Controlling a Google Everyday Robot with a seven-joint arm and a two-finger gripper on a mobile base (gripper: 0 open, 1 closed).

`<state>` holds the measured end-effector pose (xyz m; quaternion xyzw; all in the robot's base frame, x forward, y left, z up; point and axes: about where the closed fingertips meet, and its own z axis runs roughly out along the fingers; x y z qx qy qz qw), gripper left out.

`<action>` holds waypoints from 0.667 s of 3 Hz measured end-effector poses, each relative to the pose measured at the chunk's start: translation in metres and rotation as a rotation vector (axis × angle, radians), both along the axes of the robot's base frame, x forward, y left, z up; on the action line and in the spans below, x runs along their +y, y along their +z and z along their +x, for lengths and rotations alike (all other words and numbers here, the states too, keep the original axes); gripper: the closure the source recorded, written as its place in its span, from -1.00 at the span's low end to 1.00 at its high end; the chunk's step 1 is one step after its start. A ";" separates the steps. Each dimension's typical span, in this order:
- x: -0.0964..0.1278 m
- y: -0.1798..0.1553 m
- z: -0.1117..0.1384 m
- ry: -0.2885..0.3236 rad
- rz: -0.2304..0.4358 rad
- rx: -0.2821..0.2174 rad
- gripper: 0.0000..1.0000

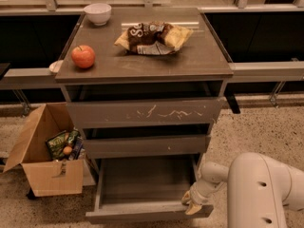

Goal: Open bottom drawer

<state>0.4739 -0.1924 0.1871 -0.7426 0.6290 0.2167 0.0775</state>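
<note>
The bottom drawer is the lowest of three grey-brown drawers in the cabinet and stands pulled far out, showing its shallow grey tray, which has nothing in it. Above it are the middle front with a small white speck and the tall front with white scratch marks. My gripper is at the bottom drawer's right front corner, against the front panel's top edge. The white arm comes in from the lower right.
On the cabinet top lie a red apple, a white bowl and a snack bag. An open cardboard box with packets stands on the floor at the left, close to the drawer's side.
</note>
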 end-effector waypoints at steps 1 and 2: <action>0.000 0.000 0.000 0.000 0.000 0.000 -0.52; 0.000 0.000 0.000 0.000 0.000 0.000 -0.96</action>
